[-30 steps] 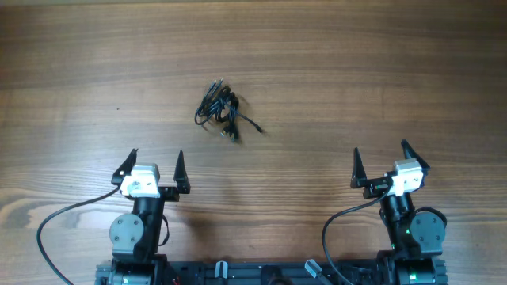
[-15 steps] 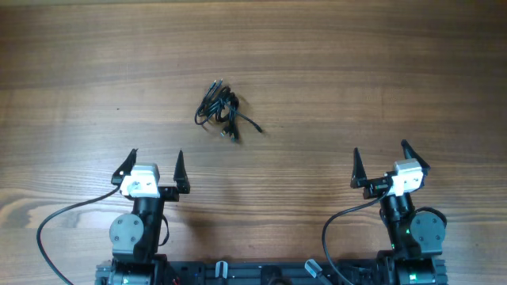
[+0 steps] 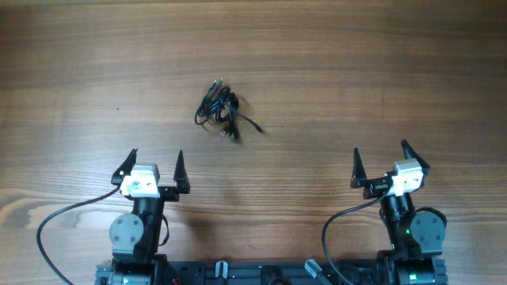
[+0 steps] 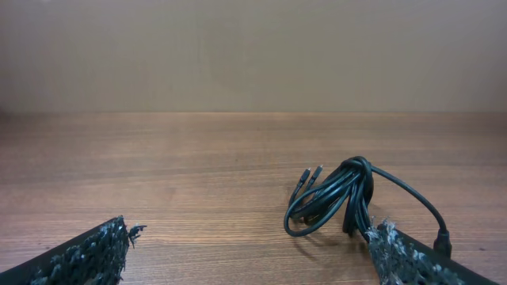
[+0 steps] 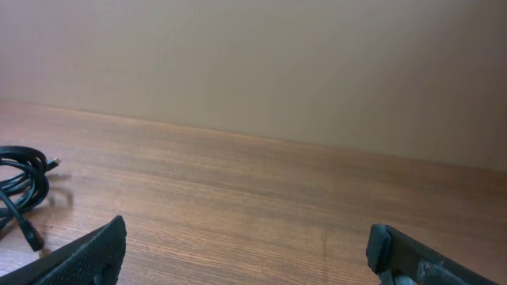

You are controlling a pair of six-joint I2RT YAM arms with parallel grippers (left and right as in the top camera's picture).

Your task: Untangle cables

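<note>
Cables (image 3: 224, 111) lie as 1 knotted black clump on the bench (image 3: 412, 55), left of centre, approx midway btw far & near edges, w/ small plug ends poking out. Left gripper (image 3: 156, 154) sits by the near edge, jaws wide apart, clump ahead & slightly right of it. Right gripper (image 3: 380, 149) also has its jaws spread apart, well away from the cables.

The left arm (image 3: 131, 229) and right arm (image 3: 416, 226) sit folded low, well apart, wrists aimed forward. The left claw (image 3: 155, 161) and right claw (image 3: 381, 154) each stand spread wide, empty.
</note>
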